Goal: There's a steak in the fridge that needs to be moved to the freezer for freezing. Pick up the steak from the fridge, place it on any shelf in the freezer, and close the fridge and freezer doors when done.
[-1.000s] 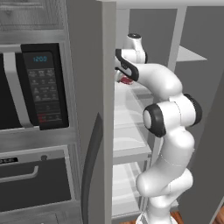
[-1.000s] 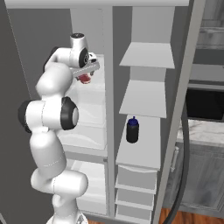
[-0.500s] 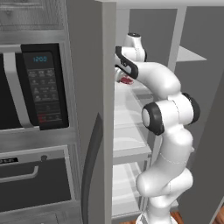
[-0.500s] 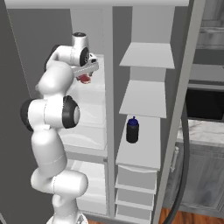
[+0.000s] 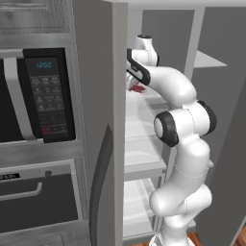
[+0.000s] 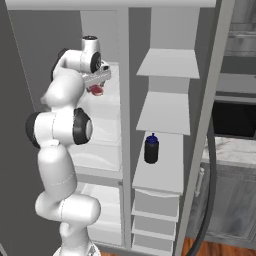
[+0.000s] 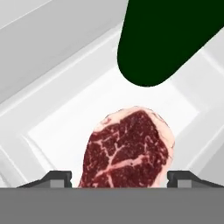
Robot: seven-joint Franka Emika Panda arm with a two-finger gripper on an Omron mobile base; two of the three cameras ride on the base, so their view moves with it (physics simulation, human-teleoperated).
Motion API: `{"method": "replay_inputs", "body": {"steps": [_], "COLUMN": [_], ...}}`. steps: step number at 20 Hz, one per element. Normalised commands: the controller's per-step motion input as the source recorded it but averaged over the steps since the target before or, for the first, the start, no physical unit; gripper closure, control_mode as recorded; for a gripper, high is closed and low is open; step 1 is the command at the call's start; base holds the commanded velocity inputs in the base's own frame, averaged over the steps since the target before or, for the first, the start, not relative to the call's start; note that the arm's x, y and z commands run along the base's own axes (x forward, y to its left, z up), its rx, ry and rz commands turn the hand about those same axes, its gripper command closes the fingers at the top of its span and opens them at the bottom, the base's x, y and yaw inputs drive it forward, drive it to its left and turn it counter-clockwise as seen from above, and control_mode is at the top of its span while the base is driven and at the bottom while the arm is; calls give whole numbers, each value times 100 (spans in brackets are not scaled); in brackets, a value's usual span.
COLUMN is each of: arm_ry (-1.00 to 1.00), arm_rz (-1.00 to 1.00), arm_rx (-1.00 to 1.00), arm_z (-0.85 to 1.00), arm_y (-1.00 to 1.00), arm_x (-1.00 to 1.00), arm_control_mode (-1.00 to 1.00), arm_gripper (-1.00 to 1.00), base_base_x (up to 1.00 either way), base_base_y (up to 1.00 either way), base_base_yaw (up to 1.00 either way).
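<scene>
The steak, a dark-red slab with pale streaks and a pale fat rim, lies between my two finger tips, just above a clear glass shelf. My gripper is open around the steak inside the upper part of the fridge. From the base I see the gripper pointing down with the red steak under it. The freezer with opaque shelves stands open to the right. Both doors are open.
A dark green bottle stands close behind the steak on the same shelf. A dark bottle with a blue cap sits on a freezer shelf above the drawers. The black-faced microwave is left of the fridge door.
The jaws have not closed onto the steak. The hand has shifted only slightly; the steak stays in the same spot.
</scene>
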Motion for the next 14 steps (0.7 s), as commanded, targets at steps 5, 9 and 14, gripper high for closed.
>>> {"method": "replay_inputs", "body": {"steps": [5, 9, 14], "arm_ry": [7, 25, 14], "arm_rz": [7, 3, 5], "arm_rx": [-3, 0, 0], "arm_z": [-42, -55, -97], "arm_y": [7, 0, -8], "arm_x": [-50, -1, -2], "arm_control_mode": [-100, -100, -100], "arm_gripper": [-100, -100, -100], "base_base_x": [0, 0, 0], "base_base_y": [0, 0, 0], "base_base_yaw": [0, 0, 0]}}
